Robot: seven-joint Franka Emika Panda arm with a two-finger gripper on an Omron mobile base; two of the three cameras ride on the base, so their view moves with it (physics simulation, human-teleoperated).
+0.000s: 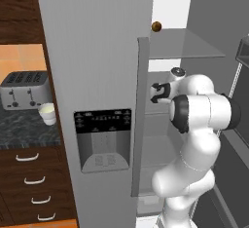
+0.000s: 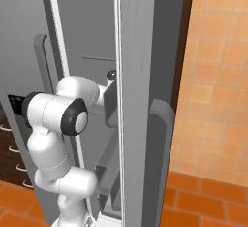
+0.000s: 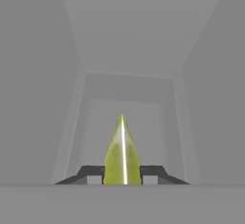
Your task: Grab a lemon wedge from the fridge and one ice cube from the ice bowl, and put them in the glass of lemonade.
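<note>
Inside the open fridge, the pincer pinches the lemon wedge by its flat sides; it looks light, soft and slippery, so a gentle grip suits.

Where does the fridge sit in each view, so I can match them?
Left base view: the fridge fills the middle, closed door left, open compartment right.
Right base view: left and centre, open door edge-on.
Hand view: its inner walls surround the lemon wedge held in the tool.
Shared landmark: the closed door's vertical handle.
</note>
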